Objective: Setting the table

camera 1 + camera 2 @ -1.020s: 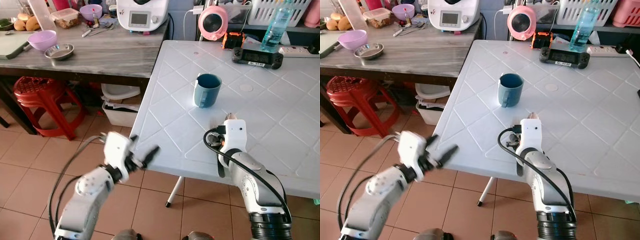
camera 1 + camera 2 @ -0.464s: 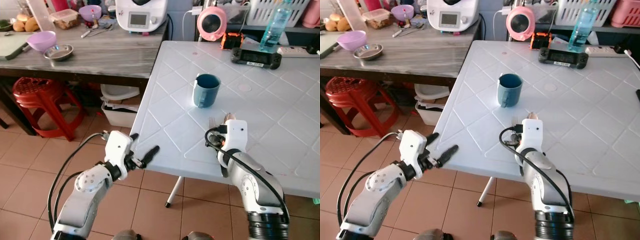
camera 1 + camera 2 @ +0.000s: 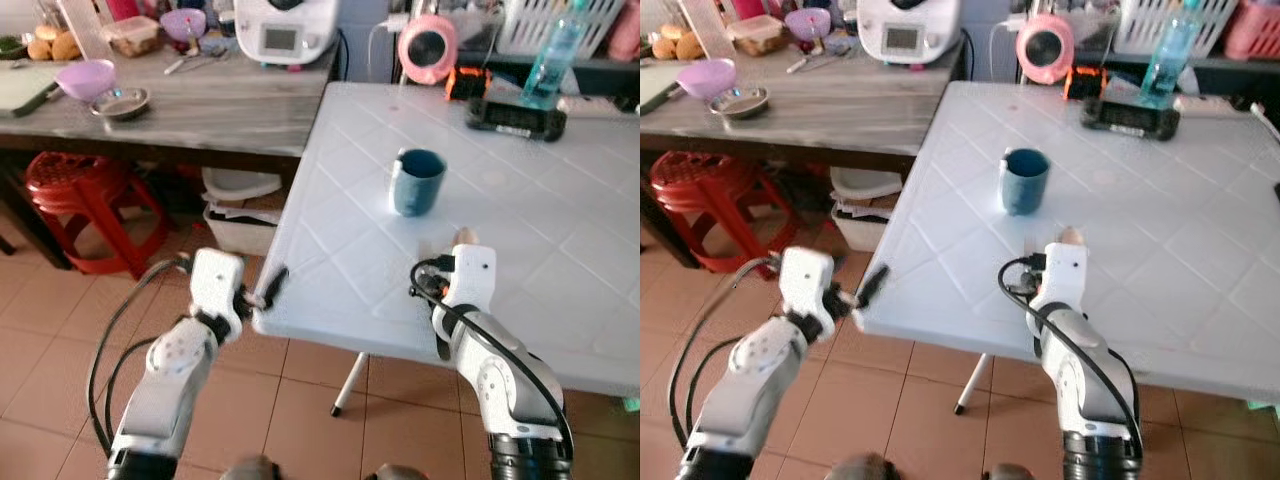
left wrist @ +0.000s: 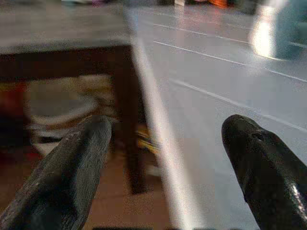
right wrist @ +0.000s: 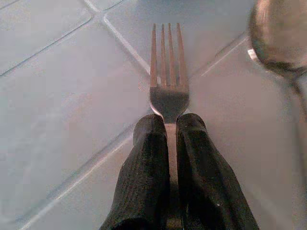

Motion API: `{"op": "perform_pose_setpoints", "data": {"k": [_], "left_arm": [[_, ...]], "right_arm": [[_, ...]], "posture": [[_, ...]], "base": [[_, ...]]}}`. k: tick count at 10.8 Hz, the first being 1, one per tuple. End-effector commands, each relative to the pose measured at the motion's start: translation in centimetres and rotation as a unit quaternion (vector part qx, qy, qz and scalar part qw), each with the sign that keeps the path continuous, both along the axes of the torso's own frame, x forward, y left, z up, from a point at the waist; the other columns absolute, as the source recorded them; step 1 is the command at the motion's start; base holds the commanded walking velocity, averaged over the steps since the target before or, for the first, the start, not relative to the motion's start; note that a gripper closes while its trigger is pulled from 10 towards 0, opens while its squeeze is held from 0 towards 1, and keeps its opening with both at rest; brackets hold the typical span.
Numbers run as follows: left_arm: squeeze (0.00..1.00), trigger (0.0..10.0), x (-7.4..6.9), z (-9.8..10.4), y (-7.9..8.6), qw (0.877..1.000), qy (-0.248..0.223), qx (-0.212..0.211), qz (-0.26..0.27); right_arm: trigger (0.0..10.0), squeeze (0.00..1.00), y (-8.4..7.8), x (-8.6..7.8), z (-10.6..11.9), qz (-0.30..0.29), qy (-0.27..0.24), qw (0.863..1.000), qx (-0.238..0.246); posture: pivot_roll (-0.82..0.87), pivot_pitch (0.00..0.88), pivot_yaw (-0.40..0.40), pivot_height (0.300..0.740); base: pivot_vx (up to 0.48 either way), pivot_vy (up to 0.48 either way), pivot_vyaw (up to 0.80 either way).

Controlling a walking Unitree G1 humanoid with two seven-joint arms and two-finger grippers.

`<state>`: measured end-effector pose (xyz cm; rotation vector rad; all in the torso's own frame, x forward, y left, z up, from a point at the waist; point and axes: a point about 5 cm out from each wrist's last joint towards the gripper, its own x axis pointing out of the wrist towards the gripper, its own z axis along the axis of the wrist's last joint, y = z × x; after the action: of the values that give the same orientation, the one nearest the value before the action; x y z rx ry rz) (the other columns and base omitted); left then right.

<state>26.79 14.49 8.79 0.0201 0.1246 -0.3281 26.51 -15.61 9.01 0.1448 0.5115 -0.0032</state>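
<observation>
Since a second ago the left gripper has swung left from over the white table's near left corner toward the floor side, arm now more upright below it. Right arm barely shifted; fork tines that peeked out beside the wrist half a second ago are hidden in the head views now. Head views are blurred and the whole picture has shifted a little, so the camera moved.

Right gripper: fingers pinched tight together on the fork at its neck, tines pointing away, flat just above or on the table, can't tell which. Spoon bowl lies just beside the fork, blurred. Right wrist housing sits on the table nearer than the blue mug, forearm bent down off the near table edge.

Left gripper fingers spread wide apart, nothing between them, straddling the table edge, pointing along the tabletop toward the mug. Left forearm rises from the floor side, cable looped behind it.

Mug upright, mid-table, well apart from both grippers. Wooden counter left of the table, red stool under it.
</observation>
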Motion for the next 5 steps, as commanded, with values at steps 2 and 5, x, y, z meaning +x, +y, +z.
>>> {"op": "perform_pose_setpoints", "data": {"k": [2,5], "left_arm": [[0.0,10.0,0.6,0.3,1.8,0.998,-0.009,0.004,0.055],[0.0,10.0,1.2,0.5,1.1,0.997,-0.019,-0.008,0.068]], "right_arm": [[10.0,0.0,2.1,-0.5,-1.3,0.044,0.036,0.998,0.017],[10.0,0.0,2.4,0.8,0.2,0.045,-0.027,0.999,-0.001]], "posture": [[-0.04,0.0,0.036,0.74],[-0.04,0.0,0.033,0.74]], "base": [[0.0,0.48,0.0],[0.0,0.471,0.0]]}}
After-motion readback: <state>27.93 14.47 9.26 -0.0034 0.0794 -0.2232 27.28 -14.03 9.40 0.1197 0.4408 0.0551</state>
